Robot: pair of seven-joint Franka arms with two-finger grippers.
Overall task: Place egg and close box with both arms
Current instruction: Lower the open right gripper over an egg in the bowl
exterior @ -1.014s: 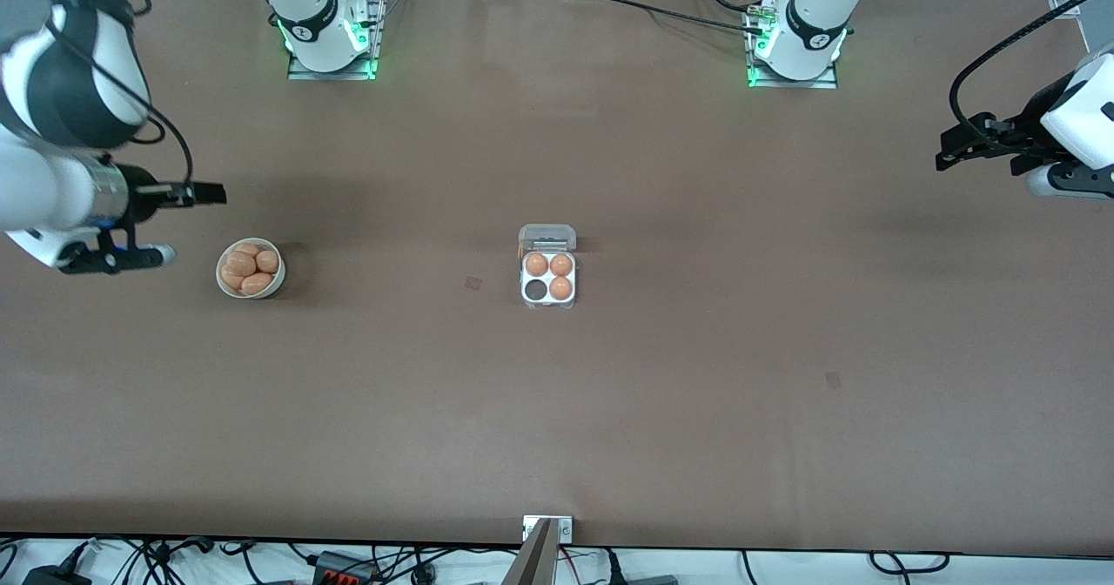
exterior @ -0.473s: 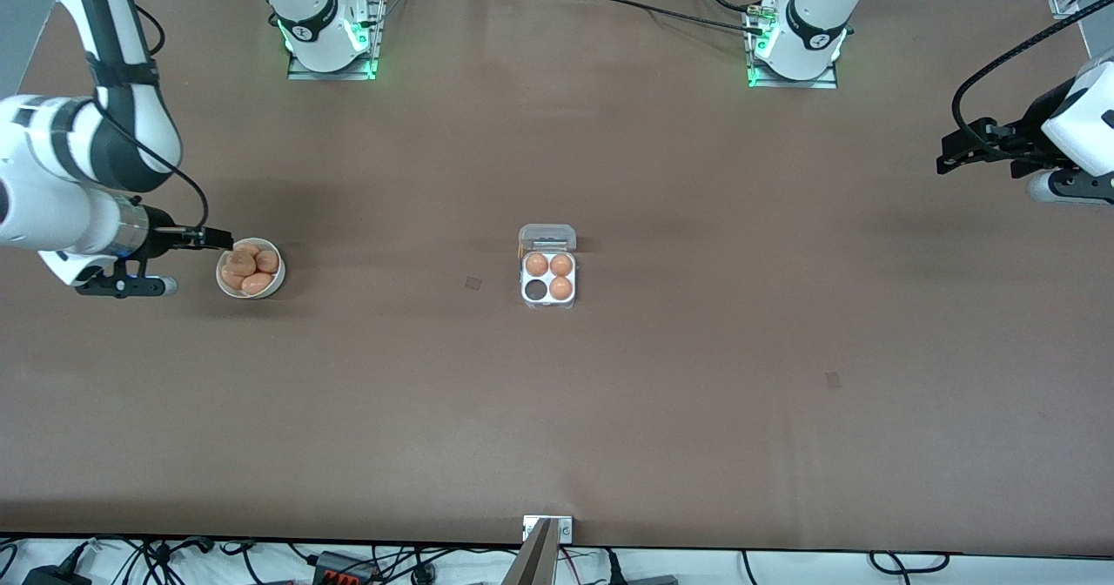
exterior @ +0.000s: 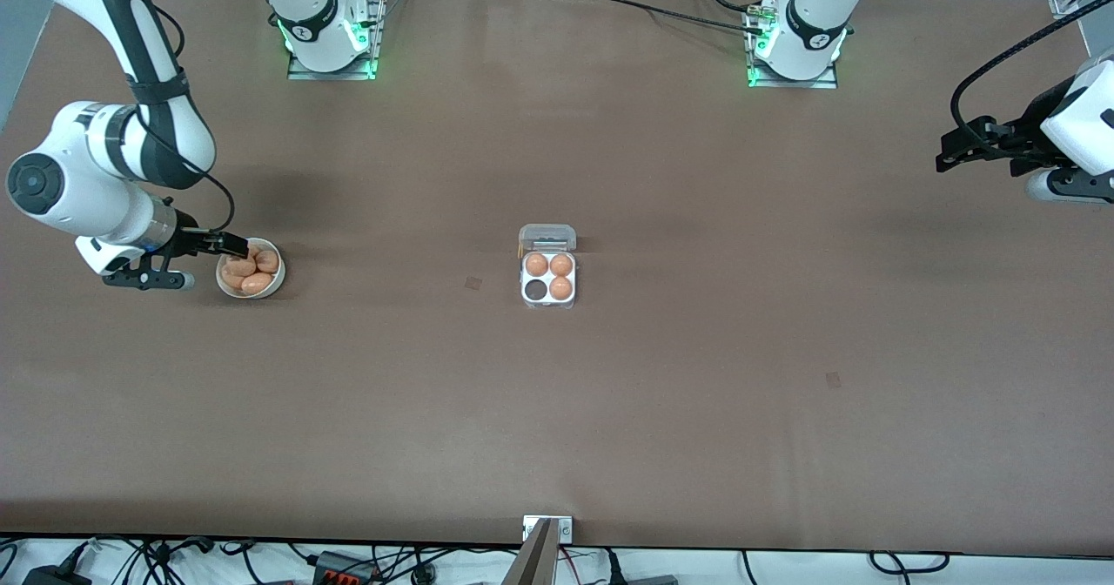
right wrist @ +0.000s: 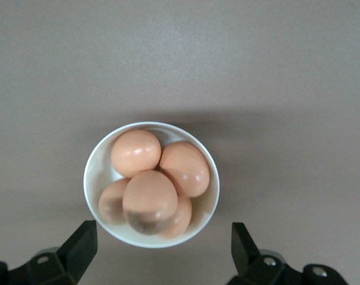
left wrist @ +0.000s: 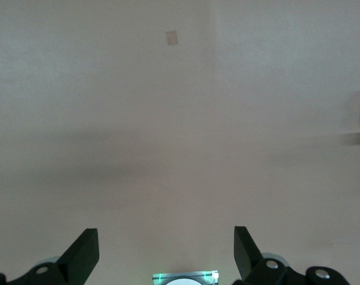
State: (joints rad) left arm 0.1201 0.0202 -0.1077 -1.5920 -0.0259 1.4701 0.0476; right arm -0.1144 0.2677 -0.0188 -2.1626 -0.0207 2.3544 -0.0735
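The box (exterior: 548, 303) stands mid-table with its clear lid (exterior: 547, 237) swung open. It holds three eggs (exterior: 561, 265) and one dark vacant cell (exterior: 534, 290). Several more orange-brown eggs (right wrist: 149, 199) lie heaped in a round white bowl (exterior: 254, 294) toward the right arm's end of the table. My right gripper (exterior: 231, 243) hangs open just over that bowl's rim (right wrist: 87, 178), its fingers (right wrist: 80, 242) straddling the bowl's edge and holding nothing. My left gripper (exterior: 950, 153) waits, open and holding nothing, above the left arm's end of the table.
Both arm bases (exterior: 329, 41) with green lights stand along the table's farther edge. A small dark patch (exterior: 473, 283) marks the brown tabletop beside the box, and another patch (exterior: 833, 380) lies nearer the front camera. A metal bracket (exterior: 547, 528) sits at the near edge.
The right arm swung down and toward the bowl, bringing its open gripper from beside the bowl to over its rim. The left arm hardly moved.
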